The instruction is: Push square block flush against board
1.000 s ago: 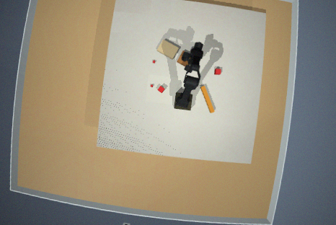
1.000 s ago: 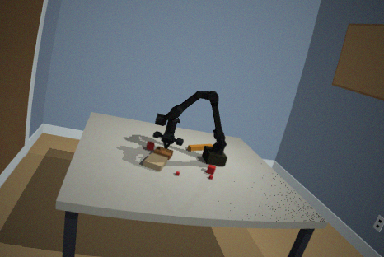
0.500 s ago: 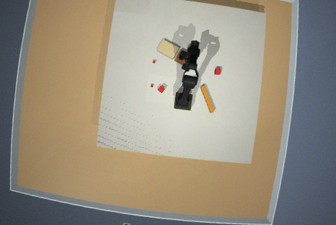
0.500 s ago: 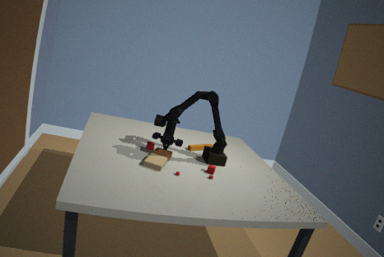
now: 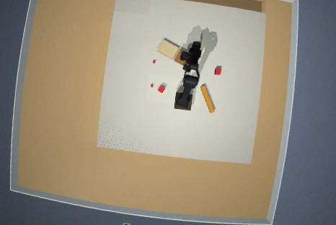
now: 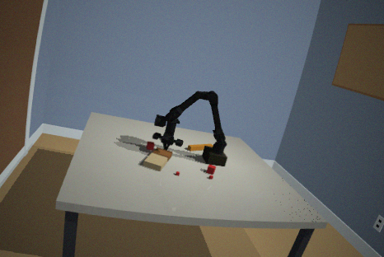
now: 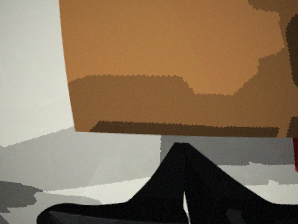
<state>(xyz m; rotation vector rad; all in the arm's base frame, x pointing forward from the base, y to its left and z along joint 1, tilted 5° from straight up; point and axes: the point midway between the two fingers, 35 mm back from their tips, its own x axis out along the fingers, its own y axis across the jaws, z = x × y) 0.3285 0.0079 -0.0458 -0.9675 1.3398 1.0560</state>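
Jaws fully closed, nothing held; the gripper [image 7: 181, 163] is used as a blunt pusher, tips low at the near edge of the square block [image 7: 173, 43] in the wrist view.

Top view: the brown block [image 5: 178, 56] lies mid-surface, mostly hidden under the arm, directly right of the pale board [image 5: 169, 49]. The two appear to touch along one side, though the wrist hardware covers the block's far side, and I cannot tell whether contact runs the full side or whether any edge is even.

Risks from here:
- The tips meet the block off its centre line, so further pushing could twist it, leaving only a corner touching.
- The board is loose on the surface [image 5: 223, 131]; a hard shove may slide or rotate it and spoil edge alignment.
- Retracting low could drag the block back off the board.
- A small red cube [image 6: 151, 145] sits close by the gripper and could be knocked.
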